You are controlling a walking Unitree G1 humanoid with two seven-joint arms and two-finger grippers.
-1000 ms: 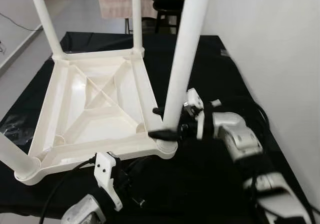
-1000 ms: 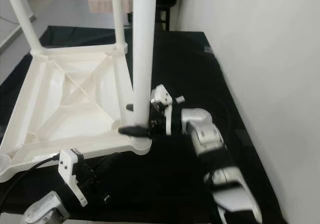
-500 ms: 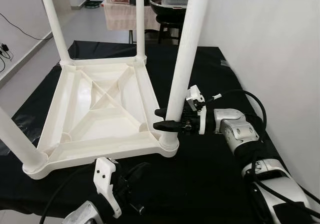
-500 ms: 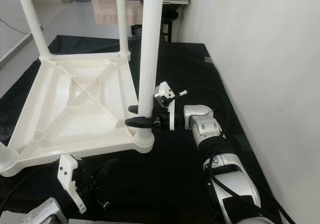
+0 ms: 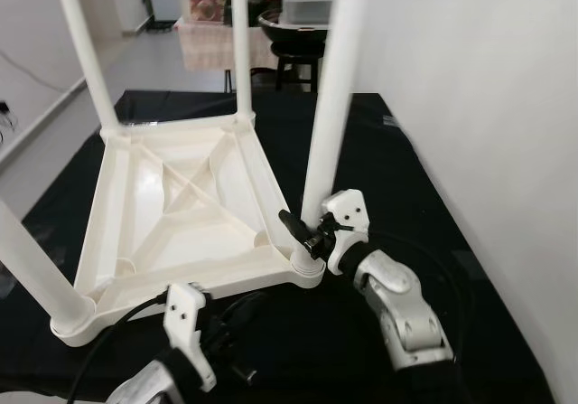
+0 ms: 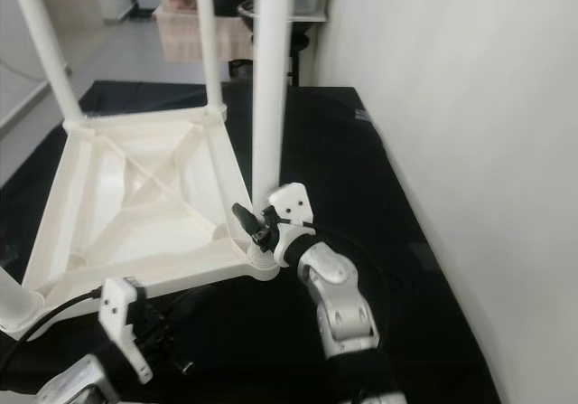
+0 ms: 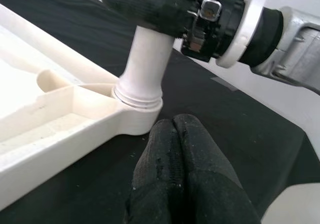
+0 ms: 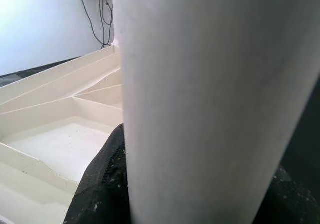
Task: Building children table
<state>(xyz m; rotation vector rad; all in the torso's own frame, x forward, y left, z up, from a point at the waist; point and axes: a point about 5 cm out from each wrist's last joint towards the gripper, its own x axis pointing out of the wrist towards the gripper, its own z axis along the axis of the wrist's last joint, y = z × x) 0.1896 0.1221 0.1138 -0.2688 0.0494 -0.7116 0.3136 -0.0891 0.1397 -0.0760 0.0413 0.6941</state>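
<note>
The right pincer (image 5: 302, 232) clamps the white leg (image 5: 327, 124) just above its socket; the left pincer (image 7: 175, 149), fingers pressed together, lies beside that corner.

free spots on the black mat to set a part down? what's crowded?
Free: the black mat between the upturned white table and the wall, and the far strip beyond the table. Crowded: the near right corner, where the right gripper clamps the leg, with the left gripper just in front.

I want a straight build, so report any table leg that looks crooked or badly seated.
Nothing stands out. The leg held low down by the right gripper stands upright in its corner socket of the upturned tabletop, like the others.
</note>
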